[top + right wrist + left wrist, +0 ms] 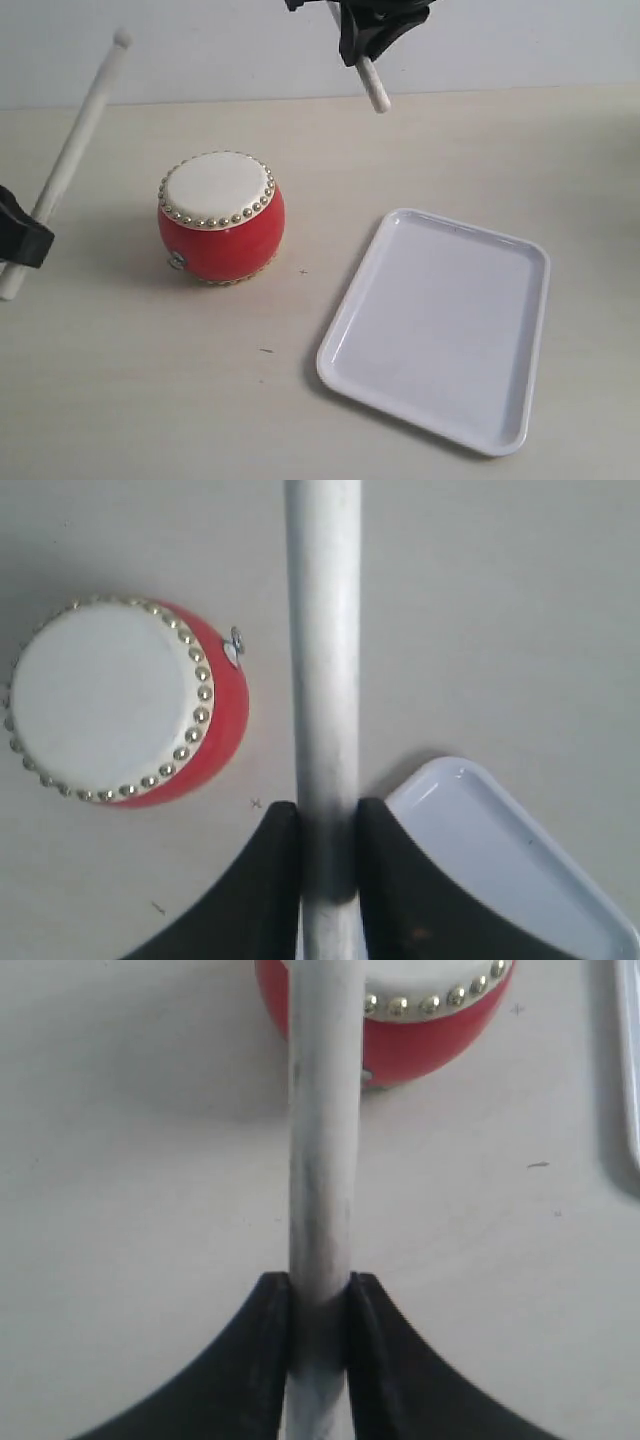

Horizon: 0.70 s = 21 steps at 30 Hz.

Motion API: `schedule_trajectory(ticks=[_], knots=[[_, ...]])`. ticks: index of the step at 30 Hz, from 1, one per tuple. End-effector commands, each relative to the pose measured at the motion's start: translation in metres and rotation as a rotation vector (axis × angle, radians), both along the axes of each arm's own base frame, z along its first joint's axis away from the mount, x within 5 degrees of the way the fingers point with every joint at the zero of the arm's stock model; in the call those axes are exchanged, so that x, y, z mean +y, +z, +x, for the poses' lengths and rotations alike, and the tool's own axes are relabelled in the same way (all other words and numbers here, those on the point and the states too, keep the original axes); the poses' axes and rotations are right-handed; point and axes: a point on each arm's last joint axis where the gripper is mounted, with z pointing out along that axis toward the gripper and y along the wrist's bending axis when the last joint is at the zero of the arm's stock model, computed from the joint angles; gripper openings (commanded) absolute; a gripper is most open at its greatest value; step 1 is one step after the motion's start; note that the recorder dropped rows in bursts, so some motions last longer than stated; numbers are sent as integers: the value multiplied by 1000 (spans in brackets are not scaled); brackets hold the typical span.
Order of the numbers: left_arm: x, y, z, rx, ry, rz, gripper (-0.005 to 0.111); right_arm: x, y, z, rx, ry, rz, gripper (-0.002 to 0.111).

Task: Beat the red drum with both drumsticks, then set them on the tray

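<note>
A red drum (221, 217) sits on the pale table (150, 400), a bit left of the middle. Its white top faces up, with shiny gold studs all around it. A small metal ring hangs on its near left side.

A white tray (437, 325) lies flat on the table to the right of the drum. It is turned a little, so one corner points toward the drum. The drum and the tray do not touch.

The left gripper (20, 240) is at the left edge, up off the table. Its two black jaws are squeezed tight on the left drumstick (75, 150), close to the stick's low end. The stick slants up and away, and its round tip is high in the air, to the far left of the drum. It is apart from the drum.

The right gripper (375, 40) is up high at the far side, between the drum and the tray. Its jaws are clamped on the right drumstick (373, 88). A short bit of the stick pokes down out of the gripper with a round end. It hangs in the air and touches nothing on the table.
</note>
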Motion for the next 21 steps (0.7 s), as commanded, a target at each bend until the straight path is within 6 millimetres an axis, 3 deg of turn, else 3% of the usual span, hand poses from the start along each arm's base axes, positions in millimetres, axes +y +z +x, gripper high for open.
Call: schedule_trajectory(ticks=[1,4,8,13,21], knots=[[1,-6,2,25,-19,40,0,-13,-18,-30,98,53,-45,0],[2,-6,-1,42,2,31,0,-15,-35,-54,210,134,1,0],[-2,-18,5,160,-17,66,0,-12,-46,-67,235,188,-46,0],[-13,-38,15,349,-58,78,0,8,-50,-83,227,269,-89,0],[-14,-44,18,367,-54,82,0,36,-65,-100,264,344,-118,0]])
